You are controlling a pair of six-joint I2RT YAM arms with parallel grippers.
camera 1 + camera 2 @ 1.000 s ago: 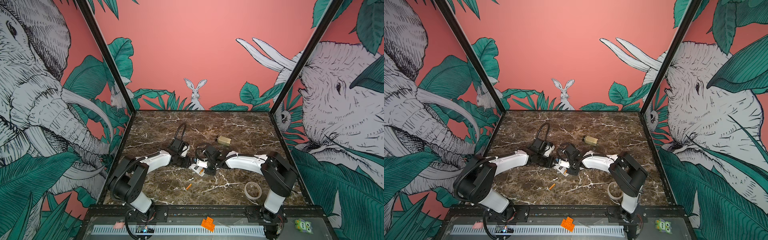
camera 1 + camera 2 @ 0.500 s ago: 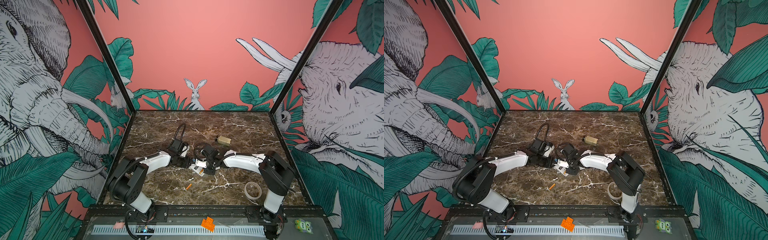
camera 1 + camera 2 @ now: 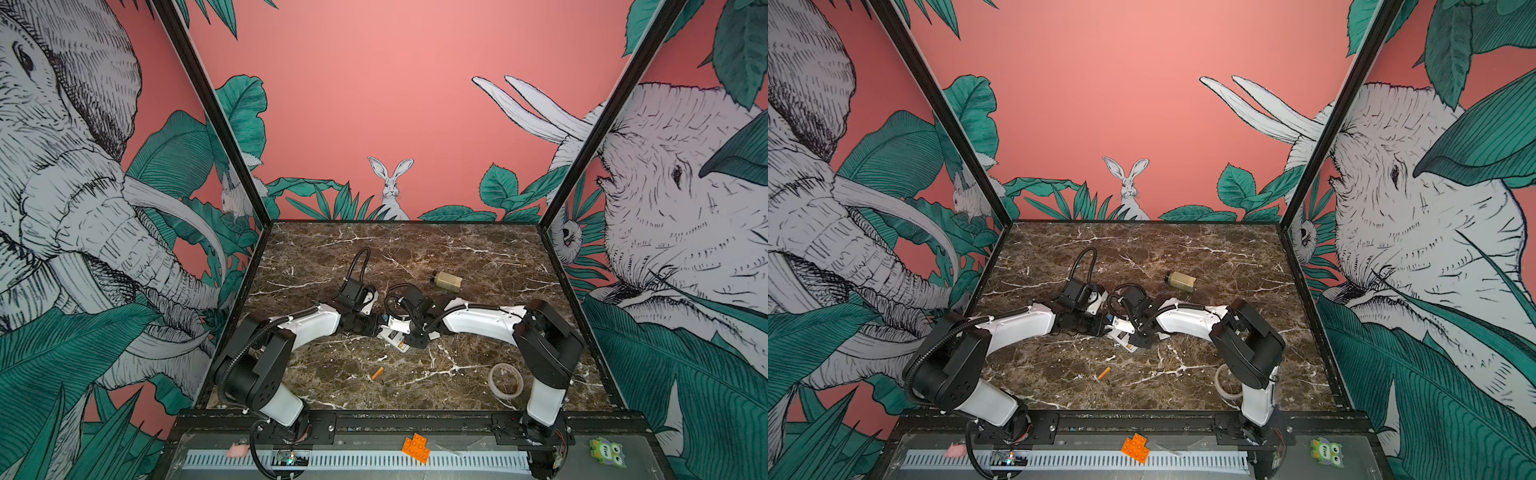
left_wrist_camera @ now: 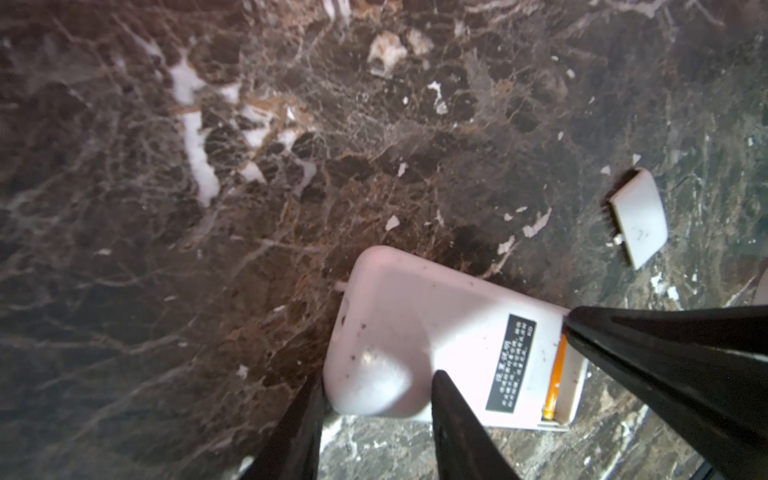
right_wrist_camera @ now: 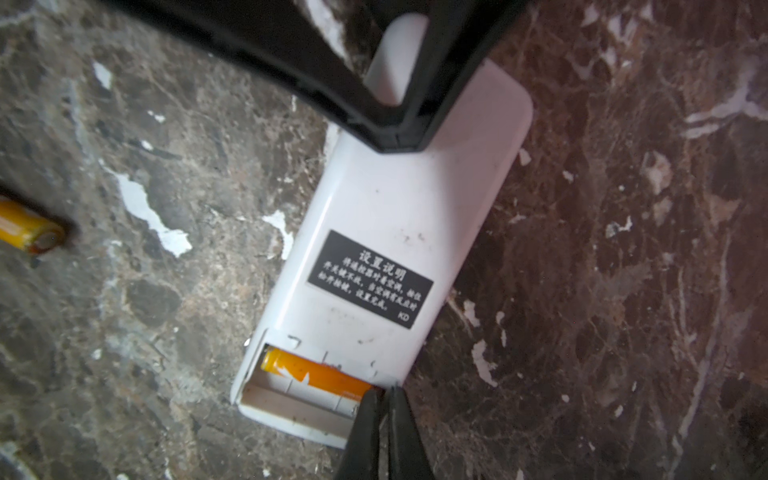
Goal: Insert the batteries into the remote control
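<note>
We see the white oblong plastic remote control lying label side up near the middle of the brown marble bench, with its battery compartment open. One thin orange battery sits in the compartment slot next to the label. The second orange battery lies loose on the bench nearer the front edge, well apart from the remote. A small flat white plastic piece lies on the bench apart from the remote. The left jaws pinch the remote's rounded end, away from the compartment. The right jaws are pressed together, their tips at the seated battery's end.
</note>
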